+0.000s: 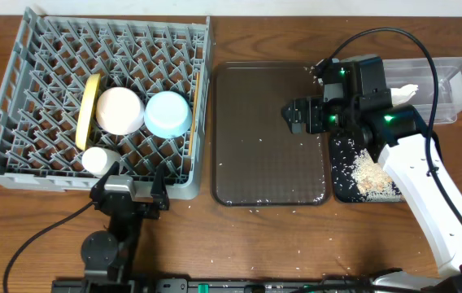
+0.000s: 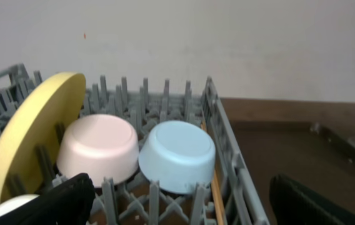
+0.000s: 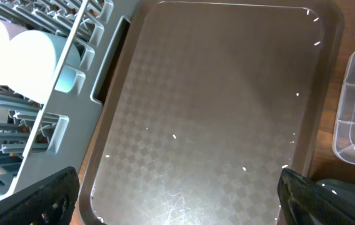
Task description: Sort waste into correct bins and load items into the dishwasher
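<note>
1. Currently the dishwasher rack (image 1: 133, 49) sits at 9 o'clock on the counter (image 1: 19, 236). You can count the yellow plate (image 1: 90, 110) standing on edge, the white bowl (image 1: 119, 110), the light blue bowl (image 1: 168, 114) and the small white cup (image 1: 99, 159) in it. The chopsticks (image 2: 215, 187) lie along its 3 o'clock wall. Loading looks complete.
2. The bins are at 3 o'clock. The clear tub (image 1: 455, 77) holds the napkin (image 1: 403, 92). The black tray (image 1: 342, 185), toward 4 o'clock, holds a pile of rice scraps (image 1: 373, 175). You will not find the snack wrapper in any view; it may lie under the right arm.
3. Left hand (image 1: 129, 195): fingers spread wide with nothing between them, just outside the rack's 6 o'clock wall, near the cup.
4. Right hand (image 1: 296, 115): spread wide and empty, above the 3 o'clock edge of the brown tray (image 1: 255, 138).
5. Stray grains (image 3: 174, 135) dot the brown tray, and a few more lie on the counter at its 6 o'clock edge. Waste sorting is probably nearly done, not finished.
6. Risk: the grains are too small for these fingers. If you pinch or sweep at them, you will likely flick them off the tray.
7. Risk: the right arm and its cable (image 1: 387, 31) hang over both bins, so a careless swing could shove the tub or spill the rice pile.
8. Risk: if you advance the left hand toward 12 o'clock, it meets the rack wall or the cup. A jolt there could tip the plate onto the white bowl.
</note>
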Controlling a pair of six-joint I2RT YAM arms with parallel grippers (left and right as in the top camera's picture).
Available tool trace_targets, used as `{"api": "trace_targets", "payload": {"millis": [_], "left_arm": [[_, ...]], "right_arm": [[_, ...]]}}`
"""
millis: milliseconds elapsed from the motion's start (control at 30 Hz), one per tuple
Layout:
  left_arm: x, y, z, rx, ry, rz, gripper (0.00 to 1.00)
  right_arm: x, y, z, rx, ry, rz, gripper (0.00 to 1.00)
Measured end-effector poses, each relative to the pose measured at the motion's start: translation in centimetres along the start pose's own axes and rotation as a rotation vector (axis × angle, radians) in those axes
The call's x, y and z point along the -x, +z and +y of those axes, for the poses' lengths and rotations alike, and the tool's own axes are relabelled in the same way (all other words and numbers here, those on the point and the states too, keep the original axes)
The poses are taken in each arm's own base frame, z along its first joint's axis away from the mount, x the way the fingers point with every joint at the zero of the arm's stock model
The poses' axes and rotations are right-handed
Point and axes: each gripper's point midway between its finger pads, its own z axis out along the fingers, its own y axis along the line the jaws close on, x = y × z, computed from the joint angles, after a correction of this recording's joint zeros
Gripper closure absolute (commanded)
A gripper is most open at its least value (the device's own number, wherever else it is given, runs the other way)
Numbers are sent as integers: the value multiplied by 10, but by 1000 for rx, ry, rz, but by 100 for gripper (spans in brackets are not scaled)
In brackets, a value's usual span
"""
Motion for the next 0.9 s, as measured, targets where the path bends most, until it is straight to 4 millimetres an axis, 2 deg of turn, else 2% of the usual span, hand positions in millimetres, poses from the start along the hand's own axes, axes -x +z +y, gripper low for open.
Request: {"api": "trace_targets", "payload": {"millis": [200, 433, 633, 900], "left_arm": [[-25, 8, 3, 1, 1, 0, 9], [-22, 8, 2, -2, 1, -13, 10], [-34, 8, 4, 7, -1, 35, 10], [-36, 8, 7, 26, -1, 49, 9]], "right_arm": [[0, 0, 0, 0, 0, 0, 1], [0, 0, 0, 0, 0, 0, 1], [0, 0, 0, 0, 0, 0, 1], [0, 0, 0, 0, 0, 0, 1]]}}
